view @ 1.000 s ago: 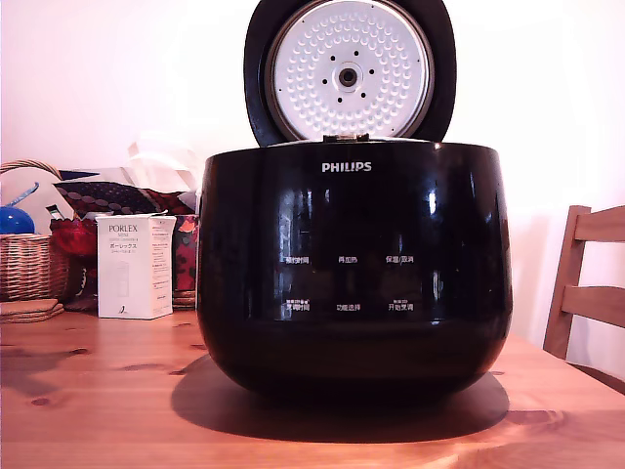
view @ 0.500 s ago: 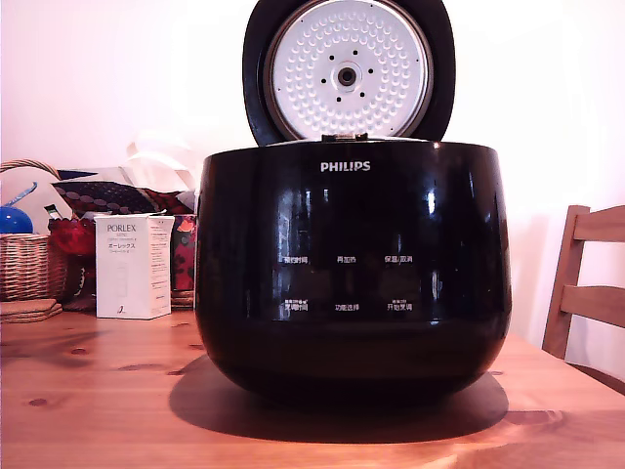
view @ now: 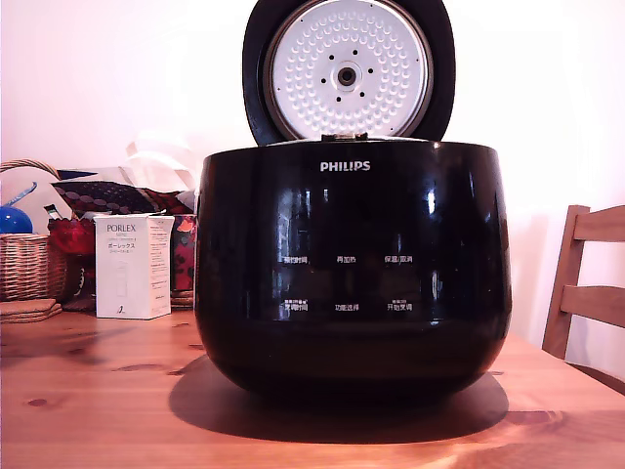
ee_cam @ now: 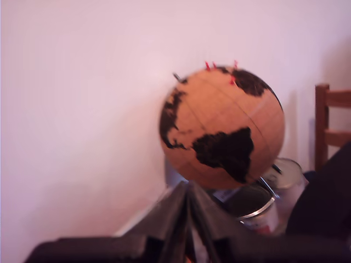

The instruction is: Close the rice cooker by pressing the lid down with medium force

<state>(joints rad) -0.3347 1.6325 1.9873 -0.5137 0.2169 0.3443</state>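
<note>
The rice cooker [view: 352, 274], a big glossy black pot with a white PHILIPS logo, stands in the middle of the wooden table [view: 88, 391] in the exterior view. Its lid [view: 349, 70] stands upright and open behind the pot, with the dimpled silver inner plate facing the camera. No arm or gripper shows in that view. In the wrist view my gripper [ee_cam: 188, 192] is shut, its two dark fingers meeting at the tips with nothing between them. It faces a wall and a globe, not the cooker. Whether the dark mass [ee_cam: 326, 208] at that picture's edge is the cooker I cannot tell.
At the exterior view's left stand a white PORLEX box [view: 134, 266], a wicker basket [view: 29, 264] and patterned items. A wooden chair [view: 586, 283] is at its right. The wrist view shows a cork globe [ee_cam: 222, 126], a metal can [ee_cam: 258, 211] and a chair back [ee_cam: 332, 126].
The whole exterior picture shifted very slightly left a second ago. The lid stays upright and the cooker has not moved since.
</note>
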